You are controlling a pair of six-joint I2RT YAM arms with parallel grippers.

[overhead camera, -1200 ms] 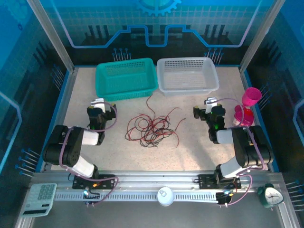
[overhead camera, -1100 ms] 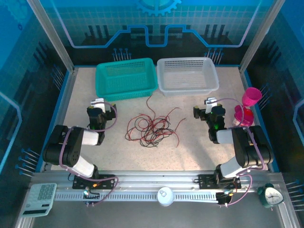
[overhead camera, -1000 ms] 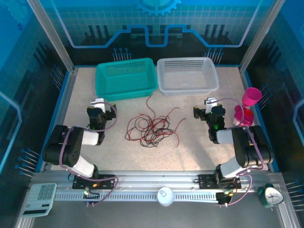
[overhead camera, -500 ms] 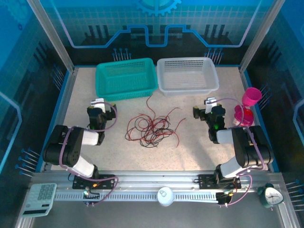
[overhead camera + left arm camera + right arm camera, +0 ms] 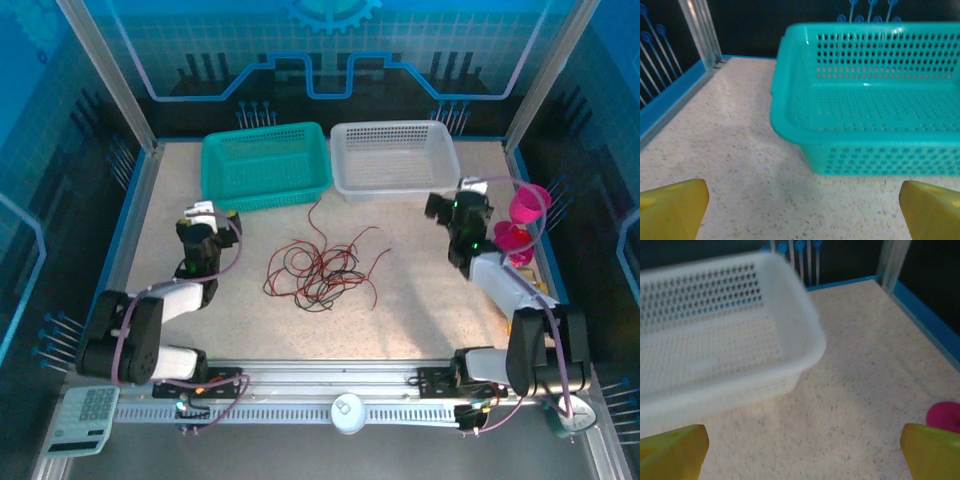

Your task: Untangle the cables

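Approach looks to be the step in hand: the cables lie untouched at the middle of the table, and both arms stand off from them. The left gripper hangs at about 9 o'clock from the heap, well apart, its fingers spread wide with nothing between them. Its wrist camera looks across bare table at the teal basket. The right gripper sits at about 2 o'clock from the heap, its fingers likewise fully parted and holding nothing. It faces the white basket, and a pink cup stands near at its 3 o'clock.

The next move probably calls for one arm to swing in and settle on a single free end while the other pins the mass.

The cables are thin red and black wires, curled in loose overlapping loops. They are densest toward the heap's 6 o'clock side, and a few strands stray out toward 12 and 3 o'clock.
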